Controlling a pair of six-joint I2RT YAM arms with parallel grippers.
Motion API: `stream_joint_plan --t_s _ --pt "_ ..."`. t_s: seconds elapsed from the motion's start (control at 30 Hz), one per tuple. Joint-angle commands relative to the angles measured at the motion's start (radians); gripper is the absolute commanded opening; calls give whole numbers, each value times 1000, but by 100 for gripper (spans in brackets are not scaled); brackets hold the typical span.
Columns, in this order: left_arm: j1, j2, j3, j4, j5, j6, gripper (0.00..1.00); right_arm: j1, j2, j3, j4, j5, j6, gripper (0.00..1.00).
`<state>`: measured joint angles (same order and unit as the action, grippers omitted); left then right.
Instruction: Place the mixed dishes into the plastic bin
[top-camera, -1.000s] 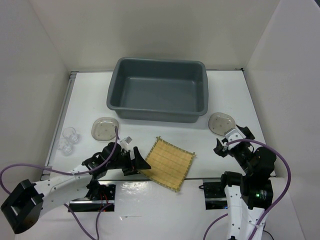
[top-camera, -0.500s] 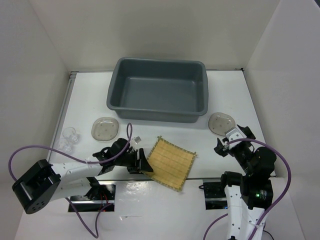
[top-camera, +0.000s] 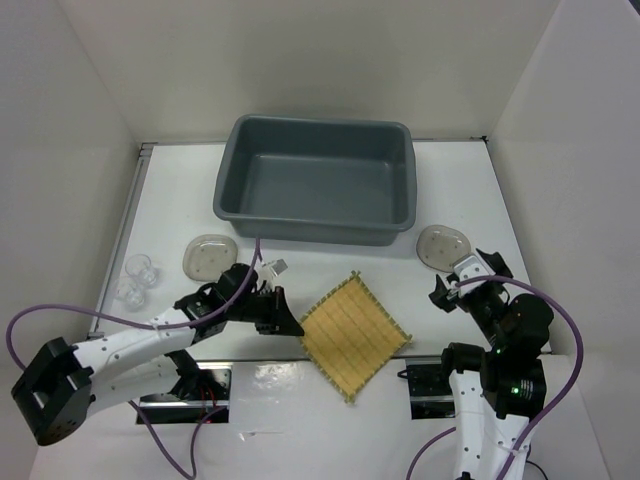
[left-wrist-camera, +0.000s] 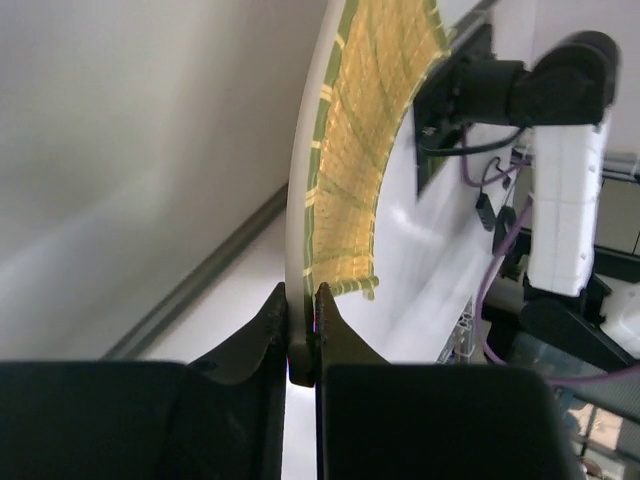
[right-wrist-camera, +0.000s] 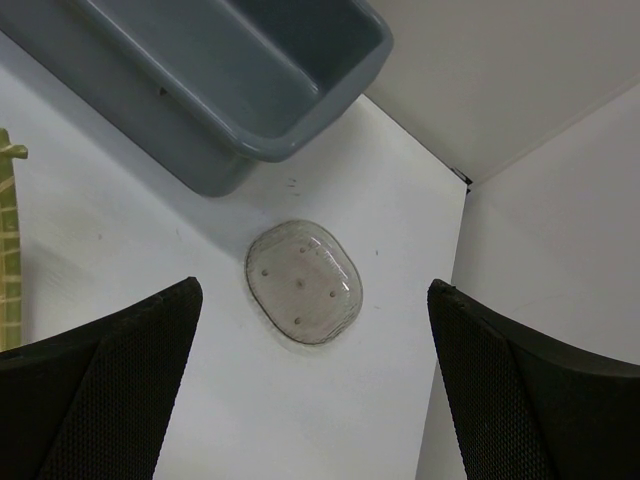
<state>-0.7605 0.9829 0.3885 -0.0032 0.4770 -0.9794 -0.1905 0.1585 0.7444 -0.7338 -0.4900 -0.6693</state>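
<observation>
Closed left hand pinching the woven mat by its edge.
Mat seems partly lifted off the counter; right hand gapes wide above a clear plate near the grey bin.

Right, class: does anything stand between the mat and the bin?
Nothing visible does. The left gripper pinches the mat by its edge, and only table lies between it and the bin. The plates sit off to either side.
</observation>
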Motion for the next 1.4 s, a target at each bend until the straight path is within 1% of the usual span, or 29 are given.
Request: stream_joint_plan --t_s 0.0,0.03,0.13,0.17,0.3,0.33,0.4,0.43,0.5,0.53,0.57,0.6,0.63,0.7,0.77,0.8,0.87,1.0,1.07,1.1,1.2,1.23,1.37 --pt "-3 -85 140 -69 58 76 0 -9 1 -5 68 28 37 98" --pt "-3 -96 197 -102 58 76 0 -9 1 -5 79 37 37 98" --pt "-3 -105 300 -142 58 76 0 -9 -39 -5 100 73 63 98" --pt "-3 -78 372 -156 74 76 0 -9 -48 -5 111 73 63 98" --pt "26 29 513 -156 127 76 0 -9 -70 -5 120 93 83 98" --pt "45 49 532 -118 140 49 0 -9 -70 -5 120 102 83 98" --pt "75 101 578 -104 164 39 0 -9 -70 -5 131 116 93 98" --pt "117 146 649 -104 173 39 0 -9 -79 -5 140 131 102 98" --pt "168 196 731 -113 216 39 0 -9 -88 -5 151 140 111 98" --pt "191 256 777 -104 235 39 0 -9 -88 -5 151 140 111 98" --pt "241 288 878 -104 264 39 0 -9 -88 -5 151 149 122 98" --pt "266 319 926 -115 264 22 0 -9 -88 -5 151 149 122 98" --pt "314 367 964 -104 264 -8 0 -9 -97 -5 151 149 122 98" --pt "363 413 1048 -71 264 -42 0 -9 -97 -5 151 149 122 98" --pt "417 485 1082 -34 264 -100 0 -9 -97 -5 151 149 122 98" --pt "431 509 1102 -23 253 -110 0 -9 -97 -5 151 149 122 98" --pt "449 601 1188 -37 244 -110 0 -9 -106 -5 151 149 122 98" --pt "461 785 1280 3 233 -148 0 -9 -106 -5 151 149 122 98" --pt "461 839 1319 12 200 -148 0 -9 -106 -5 151 149 122 98" --pt "461 880 1319 25 187 -177 0 -9 -106 -5 151 149 122 98" --pt "452 931 1293 95 124 -218 0 -9 -106 -5 151 149 122 98" --pt "452 932 1279 114 77 -219 0 -9 -106 -5 151 149 131 98" --pt "452 954 1233 154 -6 -251 0 -9 -106 -5 160 149 131 98"
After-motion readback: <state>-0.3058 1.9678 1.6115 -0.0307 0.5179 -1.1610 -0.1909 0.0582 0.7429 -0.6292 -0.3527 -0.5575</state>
